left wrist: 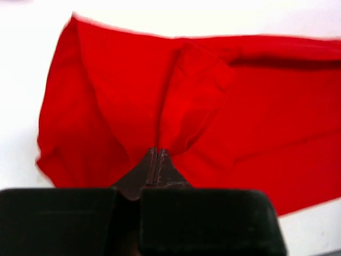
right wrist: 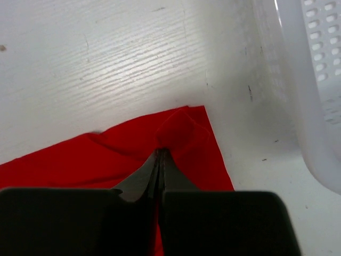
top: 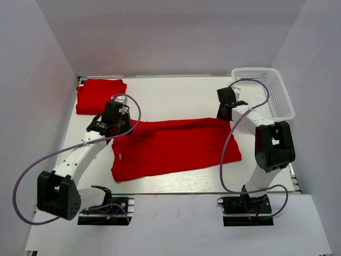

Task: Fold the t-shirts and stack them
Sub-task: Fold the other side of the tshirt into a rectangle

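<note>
At the table's [top: 176, 96] far-left corner: one folded t-shirt [top: 100, 95], done by the look of it. Mid-table: second t-shirt [top: 176, 146], spread wide. I judge it mid-fold, with further folds and stacking left. My left gripper [left wrist: 156, 154] is clamped on bunched cloth at its far-left edge, my right gripper [right wrist: 161, 154] on the far-right corner, near the white basket [right wrist: 314, 80]. Both arms reach forward, wrists tipped down.
</note>
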You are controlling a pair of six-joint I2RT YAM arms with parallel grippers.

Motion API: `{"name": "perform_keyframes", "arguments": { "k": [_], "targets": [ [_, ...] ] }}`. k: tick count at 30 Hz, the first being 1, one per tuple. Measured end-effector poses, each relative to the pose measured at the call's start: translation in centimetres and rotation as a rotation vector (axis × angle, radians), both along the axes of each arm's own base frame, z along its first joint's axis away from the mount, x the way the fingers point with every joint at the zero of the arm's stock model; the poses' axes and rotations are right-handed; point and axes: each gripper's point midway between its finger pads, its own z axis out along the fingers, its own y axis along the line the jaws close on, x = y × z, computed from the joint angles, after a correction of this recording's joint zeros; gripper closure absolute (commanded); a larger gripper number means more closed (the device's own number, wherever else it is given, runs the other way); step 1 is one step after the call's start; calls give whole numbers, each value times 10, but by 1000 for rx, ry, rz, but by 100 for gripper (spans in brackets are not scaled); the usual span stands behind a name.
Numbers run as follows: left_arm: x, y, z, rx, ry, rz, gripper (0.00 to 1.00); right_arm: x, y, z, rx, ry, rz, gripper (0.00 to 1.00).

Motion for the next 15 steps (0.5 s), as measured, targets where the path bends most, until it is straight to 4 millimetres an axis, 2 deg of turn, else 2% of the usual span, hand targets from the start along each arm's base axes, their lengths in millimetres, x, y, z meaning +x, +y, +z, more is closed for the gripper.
{"name": "perform_keyframes", "arguments": {
  "k": [5, 10, 15],
  "targets": [
    [-36, 3, -3, -35, 40, 4, 100, -15, -5, -5, -10, 22, 2, 100],
    [-52, 3, 10, -66, 27, 1, 100, -28, -10, -1, -20, 21, 2, 100],
    [-76, 9, 6, -78, 61, 18, 100, -30, -13, 6, -31, 9, 7, 100]
  ]
}}
